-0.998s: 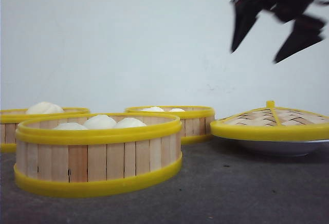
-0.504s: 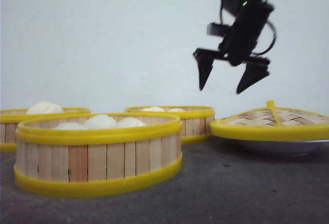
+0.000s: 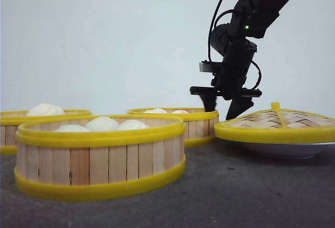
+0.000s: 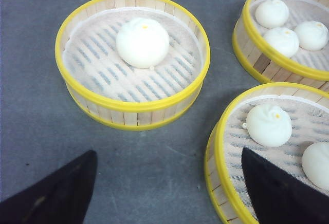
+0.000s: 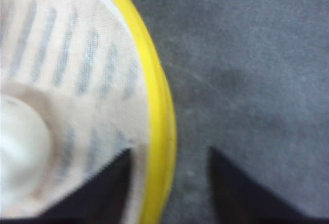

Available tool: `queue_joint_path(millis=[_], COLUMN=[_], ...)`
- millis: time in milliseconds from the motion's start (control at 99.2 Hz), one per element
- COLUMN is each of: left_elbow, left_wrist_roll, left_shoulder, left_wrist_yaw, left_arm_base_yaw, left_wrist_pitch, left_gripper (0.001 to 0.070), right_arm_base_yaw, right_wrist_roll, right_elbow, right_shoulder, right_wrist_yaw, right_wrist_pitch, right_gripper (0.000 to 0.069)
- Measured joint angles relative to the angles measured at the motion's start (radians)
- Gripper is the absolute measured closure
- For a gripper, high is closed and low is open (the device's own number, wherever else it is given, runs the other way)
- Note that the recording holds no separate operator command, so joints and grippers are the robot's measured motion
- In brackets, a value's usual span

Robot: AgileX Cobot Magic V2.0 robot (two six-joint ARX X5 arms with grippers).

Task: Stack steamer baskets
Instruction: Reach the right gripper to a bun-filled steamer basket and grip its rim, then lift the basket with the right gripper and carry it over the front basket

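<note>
The front camera sat low at table height, facing forward toward the white wall [image 3: 104, 40]. The left wrist camera looked steeply down on three steamer baskets [image 4: 132, 59] — also seen in front. The right wrist camera hung very close over one yellow rim [image 5: 159, 111] — blurred.

Black cabled arm [image 3: 246, 24]; pointed claw [image 3: 224, 102]

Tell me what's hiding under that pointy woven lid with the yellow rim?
A shallow white plate peeks out beneath the domed woven lid; the lid rests on it. Whether any food sits on the plate cannot be seen, because the lid covers it.
</note>
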Motion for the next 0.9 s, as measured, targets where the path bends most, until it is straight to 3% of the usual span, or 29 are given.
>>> queue_joint_path(millis=[111, 202, 504, 897], left_elbow=[0.0, 0.0, 0.0, 0.0], left_wrist_roll=[0.0, 0.0, 0.0, 0.0], left_shoulder=[0.0, 0.0, 0.0, 0.0], left_wrist_yaw=[0.0, 0.0, 0.0, 0.0], left_arm_base_yaw=[0.0, 0.0, 0.0, 0.0], left_wrist_pitch=[0.0, 0.0, 0.0, -0.001], left_gripper=[0.0162, 0.0162, 0.0162, 0.0162], right_arm_base_yaw=[0.001, 0.002, 0.003, 0.001], right_wrist_roll=[0.003, 0.018, 0.026, 0.064], right_elbow=[0.005, 0.005, 0.05, 0.28], right_shoulder=[0.0, 0.0, 0.014, -0.006], right_wrist_yaw=[0.003, 0.003, 0.003, 0.008], right_wrist_pitch=[0.021, 0.029, 0.017, -0.258], right_gripper=[0.0615, 0.066, 0.0666, 0.0666])
